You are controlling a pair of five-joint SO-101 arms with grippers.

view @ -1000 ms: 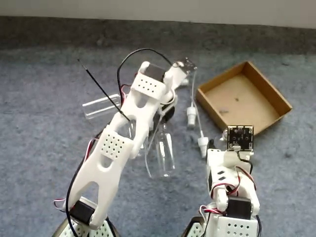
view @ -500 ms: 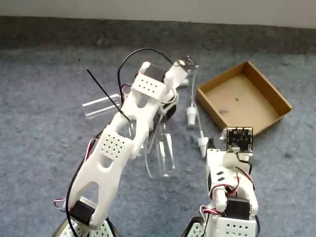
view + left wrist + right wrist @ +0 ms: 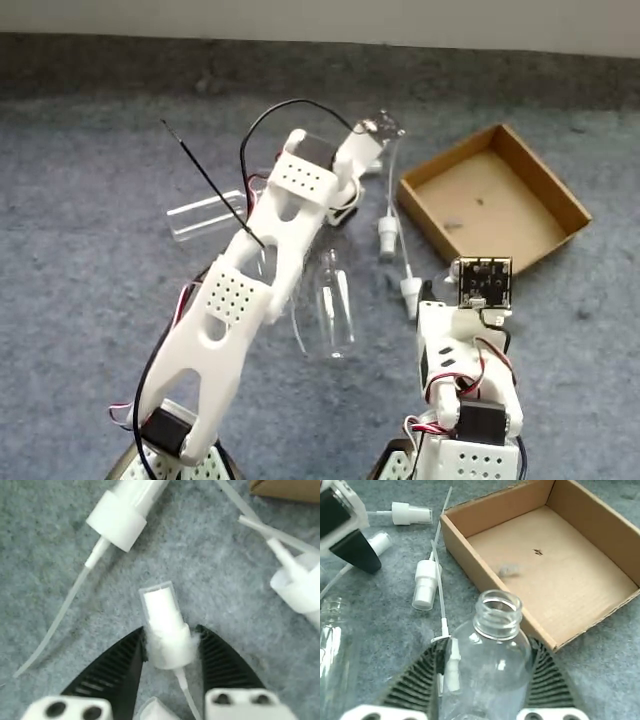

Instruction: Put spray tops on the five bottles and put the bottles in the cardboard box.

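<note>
My left gripper (image 3: 170, 632) is shut on a white spray top (image 3: 166, 625) just above the grey carpet; in the high view this gripper (image 3: 343, 212) sits left of the cardboard box (image 3: 495, 195). The right gripper (image 3: 486, 647) is shut on a clear bottle (image 3: 490, 665) whose open neck points toward the cardboard box (image 3: 545, 570). Loose spray tops lie near the box (image 3: 388, 238), (image 3: 410, 295), and one more (image 3: 378, 130) lies farther back. At least three clear bottles (image 3: 205, 215), (image 3: 330, 305) lie on their sides beside and under the left arm.
The box is open and holds no bottle. Long dip tubes trail from the loose spray tops (image 3: 125, 517) across the carpet between the grippers. A thin black wire (image 3: 205, 180) sticks out over the left arm. Bare carpet lies far left and right of the box.
The left gripper has shifted slightly toward the far side and closed on the spray top, uncovering more of the lying bottle. The right arm has not moved.
</note>
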